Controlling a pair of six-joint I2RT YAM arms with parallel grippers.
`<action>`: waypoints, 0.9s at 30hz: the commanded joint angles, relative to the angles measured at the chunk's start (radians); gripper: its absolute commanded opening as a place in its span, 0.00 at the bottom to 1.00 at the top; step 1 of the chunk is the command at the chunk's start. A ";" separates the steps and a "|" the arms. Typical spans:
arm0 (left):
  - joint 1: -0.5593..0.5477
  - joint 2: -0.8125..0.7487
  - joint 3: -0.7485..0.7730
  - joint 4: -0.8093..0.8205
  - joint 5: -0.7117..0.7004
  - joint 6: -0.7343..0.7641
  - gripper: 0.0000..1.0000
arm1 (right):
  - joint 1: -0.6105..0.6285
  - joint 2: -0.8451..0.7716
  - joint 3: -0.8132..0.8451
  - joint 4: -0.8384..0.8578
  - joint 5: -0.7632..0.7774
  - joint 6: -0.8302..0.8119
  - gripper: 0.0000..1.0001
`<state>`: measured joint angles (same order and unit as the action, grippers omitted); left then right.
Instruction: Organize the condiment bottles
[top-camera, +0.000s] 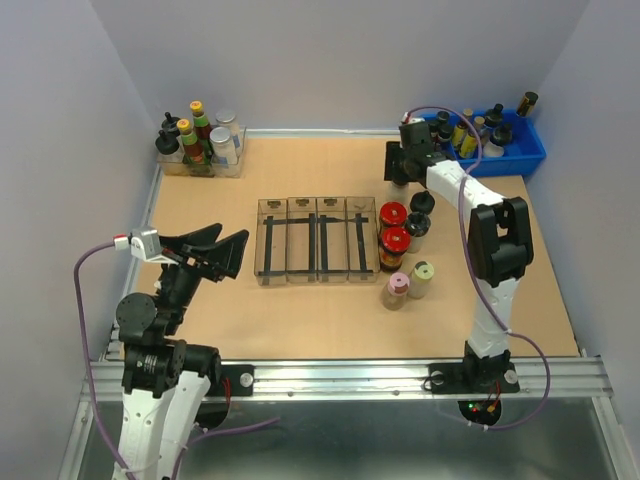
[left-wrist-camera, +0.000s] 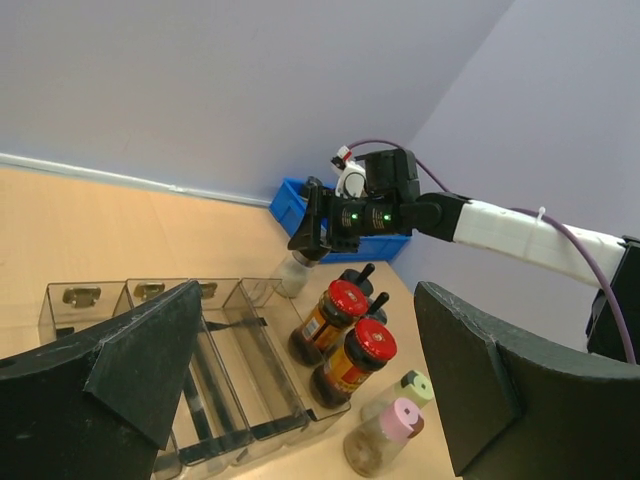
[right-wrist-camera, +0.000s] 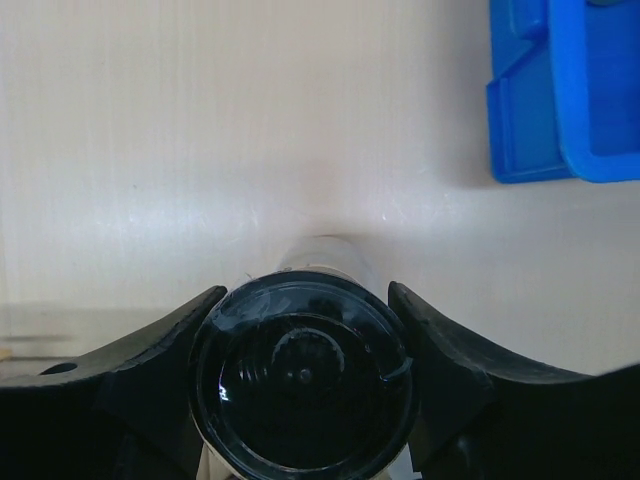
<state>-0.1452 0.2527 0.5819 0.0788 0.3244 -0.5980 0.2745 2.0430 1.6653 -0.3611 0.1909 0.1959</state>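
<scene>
My right gripper (top-camera: 401, 168) is shut on a clear jar with a dark grey lid (right-wrist-camera: 303, 385). It holds the jar by the lid near the table's back, behind the organizer; the jar's body also shows in the left wrist view (left-wrist-camera: 289, 273). Two red-lidded jars (top-camera: 393, 213) (top-camera: 395, 240) stand just right of the clear four-compartment organizer (top-camera: 316, 262). Two black knob-capped jars (top-camera: 422, 203) (top-camera: 417, 222) stand beside them. The pink-capped jar (top-camera: 397, 289) and the pale-yellow-capped jar (top-camera: 422, 276) stand in front. My left gripper (top-camera: 215, 250) is open and empty, raised left of the organizer.
A blue bin (top-camera: 520, 157) with slim dark bottles sits at the back right. A clear tray (top-camera: 232, 166) with taller bottles sits at the back left. The organizer's compartments hold nothing.
</scene>
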 joint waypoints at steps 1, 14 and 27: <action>-0.004 -0.043 0.024 -0.004 -0.015 0.029 0.98 | -0.004 -0.090 0.099 0.033 0.133 0.019 0.00; -0.004 -0.070 0.119 -0.122 -0.149 0.059 0.97 | 0.181 -0.265 0.186 0.073 -0.402 -0.055 0.00; -0.005 -0.162 0.134 -0.200 -0.309 0.064 0.97 | 0.528 0.034 0.436 0.036 -0.400 -0.124 0.00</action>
<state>-0.1497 0.1024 0.6888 -0.1326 0.0422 -0.5533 0.8085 2.0525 1.9793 -0.3603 -0.2028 0.0990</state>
